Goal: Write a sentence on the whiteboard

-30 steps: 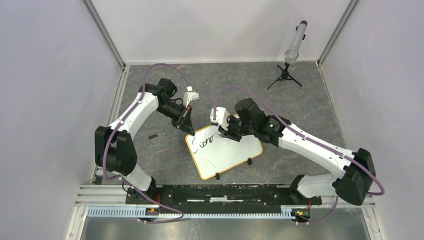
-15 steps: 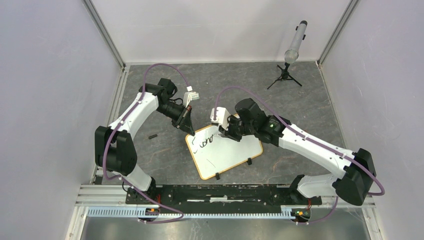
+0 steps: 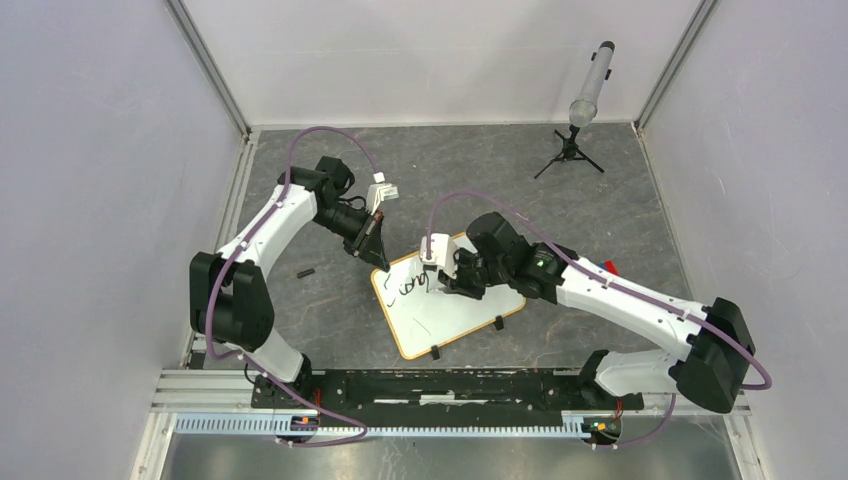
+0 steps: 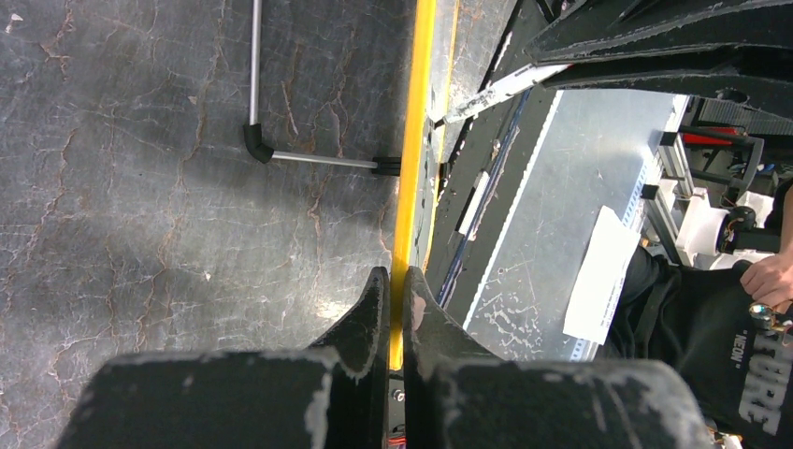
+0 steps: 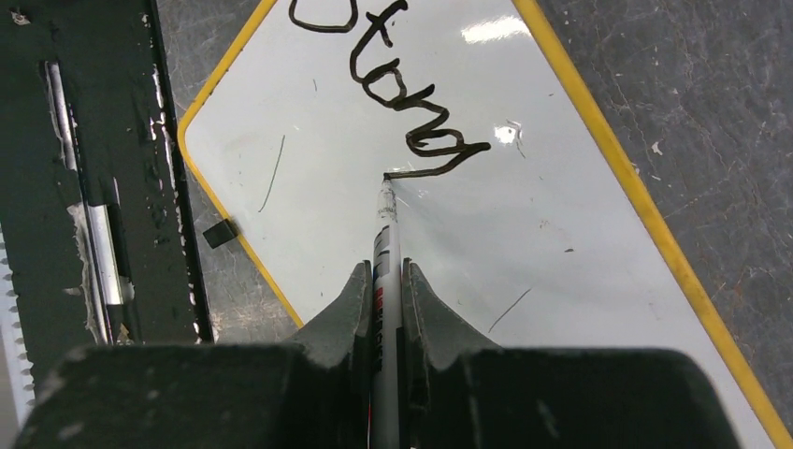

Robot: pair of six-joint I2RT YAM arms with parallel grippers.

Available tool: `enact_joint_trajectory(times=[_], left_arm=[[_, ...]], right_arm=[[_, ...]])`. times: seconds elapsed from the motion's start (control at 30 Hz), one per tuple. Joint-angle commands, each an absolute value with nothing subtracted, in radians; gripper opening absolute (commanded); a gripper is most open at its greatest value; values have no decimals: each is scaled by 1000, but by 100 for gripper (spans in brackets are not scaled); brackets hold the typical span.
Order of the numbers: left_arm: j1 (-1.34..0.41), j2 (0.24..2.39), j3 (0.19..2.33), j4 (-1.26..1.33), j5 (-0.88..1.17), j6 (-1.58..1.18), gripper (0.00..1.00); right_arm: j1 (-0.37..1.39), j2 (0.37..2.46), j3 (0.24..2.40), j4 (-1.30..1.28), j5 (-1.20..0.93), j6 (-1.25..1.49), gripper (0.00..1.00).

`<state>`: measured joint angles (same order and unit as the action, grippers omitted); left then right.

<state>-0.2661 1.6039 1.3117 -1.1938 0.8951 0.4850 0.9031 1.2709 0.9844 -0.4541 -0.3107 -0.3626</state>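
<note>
The whiteboard (image 3: 458, 318) lies tilted on the grey floor, with a yellow-orange frame and two black feet on its near edge. Black handwriting (image 3: 405, 290) runs across its far left part. My left gripper (image 3: 378, 263) is shut on the board's far left frame edge; in the left wrist view the yellow frame (image 4: 416, 140) passes between the closed fingers of the gripper (image 4: 396, 273). My right gripper (image 5: 383, 267) is shut on a white marker (image 5: 385, 234). The marker's tip touches the whiteboard (image 5: 542, 243) at the end of the last stroke of the handwriting (image 5: 402, 94).
A small black cap (image 3: 305, 271) lies on the floor left of the board. A tripod holding a grey cylinder (image 3: 580, 120) stands at the back right. A red item (image 3: 608, 266) shows beside the right arm. The black base rail (image 3: 450, 385) runs along the near edge.
My right gripper has shifted nearer with the marker, and a further loop with a tail now ends the handwriting. The left arm and the board have not moved.
</note>
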Motion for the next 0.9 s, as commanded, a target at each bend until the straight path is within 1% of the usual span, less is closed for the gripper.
enact_joint_trajectory(times=[0.0,0.27,0.5,0.87], left_arm=[[-272,1603,1324,-1194,868,462,2],[-272,1607,1325,-1194,867,462,3],[-272,1608,1331,-1193,858,476,2],[-272,1635,1400,-1239,782,530,2]], right_arm=[[921,1284,980,-431,-300,-353,0],[939,1317,1072,-428,-310,-347,0],[932,1287,1118,-455,-369,-354,0],[819,1227,1116,-525,-499,-372,0]])
